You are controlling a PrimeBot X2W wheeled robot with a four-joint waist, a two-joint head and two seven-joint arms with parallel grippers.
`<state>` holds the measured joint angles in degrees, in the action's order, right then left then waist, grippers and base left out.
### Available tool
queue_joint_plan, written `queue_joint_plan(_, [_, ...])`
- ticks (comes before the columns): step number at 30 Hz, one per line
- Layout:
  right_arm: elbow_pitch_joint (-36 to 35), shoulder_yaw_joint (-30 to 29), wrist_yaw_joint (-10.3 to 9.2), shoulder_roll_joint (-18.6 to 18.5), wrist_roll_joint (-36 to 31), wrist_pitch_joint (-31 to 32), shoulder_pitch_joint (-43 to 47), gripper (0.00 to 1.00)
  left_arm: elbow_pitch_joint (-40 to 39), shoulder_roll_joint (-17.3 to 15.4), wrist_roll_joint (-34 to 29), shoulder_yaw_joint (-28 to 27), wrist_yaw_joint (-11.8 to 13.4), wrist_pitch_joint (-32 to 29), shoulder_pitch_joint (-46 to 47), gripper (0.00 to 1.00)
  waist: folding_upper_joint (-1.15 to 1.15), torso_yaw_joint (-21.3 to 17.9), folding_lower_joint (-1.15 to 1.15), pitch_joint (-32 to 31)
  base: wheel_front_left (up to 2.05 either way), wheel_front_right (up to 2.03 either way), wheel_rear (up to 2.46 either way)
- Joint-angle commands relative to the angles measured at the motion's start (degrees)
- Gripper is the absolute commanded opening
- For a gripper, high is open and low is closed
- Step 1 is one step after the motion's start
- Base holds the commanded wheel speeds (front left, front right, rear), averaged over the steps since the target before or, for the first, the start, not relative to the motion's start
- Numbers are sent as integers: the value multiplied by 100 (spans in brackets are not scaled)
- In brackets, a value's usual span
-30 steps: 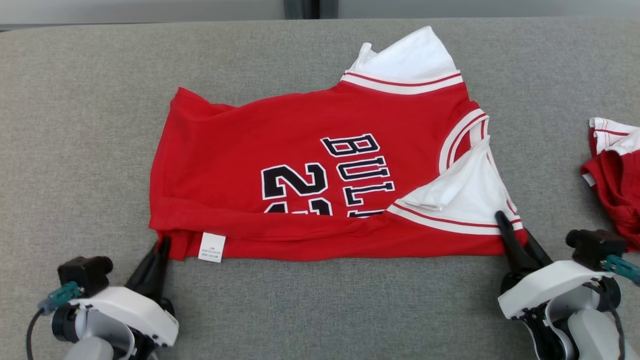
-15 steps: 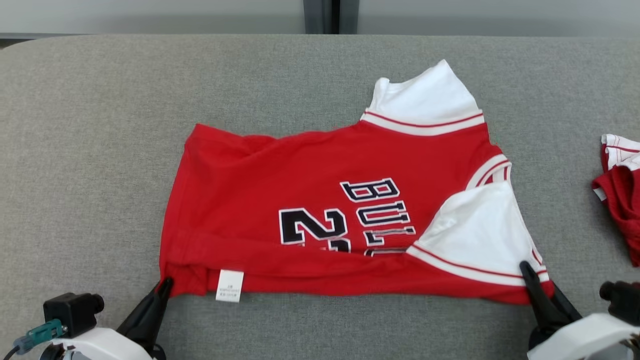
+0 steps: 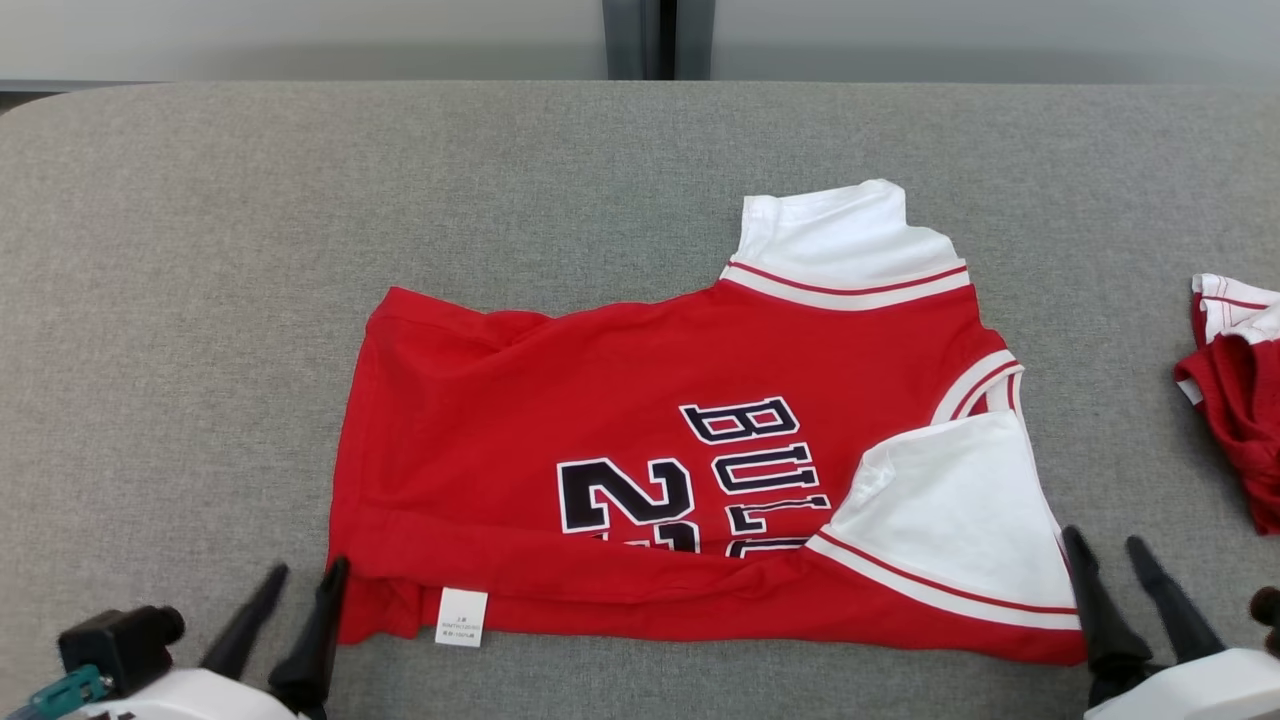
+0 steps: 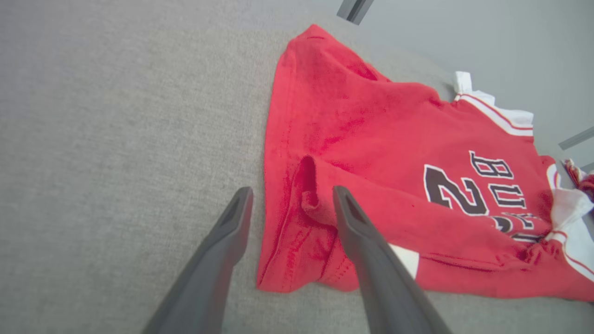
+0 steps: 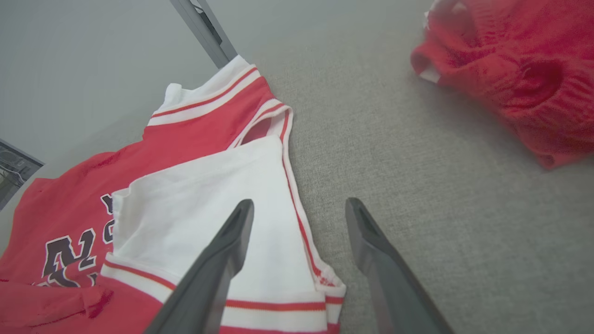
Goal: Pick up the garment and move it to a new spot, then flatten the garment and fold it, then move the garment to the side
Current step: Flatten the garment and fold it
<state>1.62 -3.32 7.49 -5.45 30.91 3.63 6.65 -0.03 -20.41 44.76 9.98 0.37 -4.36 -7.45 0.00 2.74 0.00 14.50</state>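
Observation:
The garment [image 3: 600, 400], a red jersey with white sleeves and black "BULLS" and "23", lies on the grey table [image 3: 200, 250] with its near edge folded over. My left gripper [image 3: 305, 582] stands open at the garment's near left corner [image 4: 287, 260]; in the left wrist view [image 4: 292, 202] that corner lies loose between the fingers. My right gripper [image 3: 1105, 550] is open at the near right corner, beside the white sleeve [image 5: 204, 208]. In the right wrist view [image 5: 299, 211] the sleeve's striped edge lies between the fingers, ungripped.
Red shorts [image 3: 1235, 400] with white striped trim lie bunched at the table's right edge, also seen as red shorts [image 5: 510, 69] in the right wrist view. Bare grey table stretches left of and behind the garment. A pale wall with a dark post [image 3: 640, 40] stands behind.
Both grippers have opened and let go of the garment's near corners. The near edge now rests on the table. The head camera has shifted, so the scene sits lower in view.

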Motion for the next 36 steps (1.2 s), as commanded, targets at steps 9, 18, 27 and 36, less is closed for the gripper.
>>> queue_joint_plan(9, [-554, -304, 2, 8, -747, -1013, -547, 100, -218, 240, -770, -172, 319, 1273, 741, 100, 0, -22, 0, -98, 0, 0, 0])
queue_joint_plan(18, [-841, -233, 2, 121, -1649, -1140, -908, 100, -633, 117, -1589, -1, 540, 1626, 1344, 100, 0, -31, 0, -274, 0, 0, 0])
queue_joint_plan(27, [-710, 78, 2, 192, -2087, -1101, -826, 100, -456, 146, -1992, 102, 817, 1760, 1230, 100, 0, -21, 0, -423, 0, 0, 0])
queue_joint_plan(36, [-685, 69, 2, 231, -2124, -1073, -663, 100, -155, 159, -2002, 156, 803, 1777, 1216, 100, 0, -44, 0, -480, 0, 0, 0])
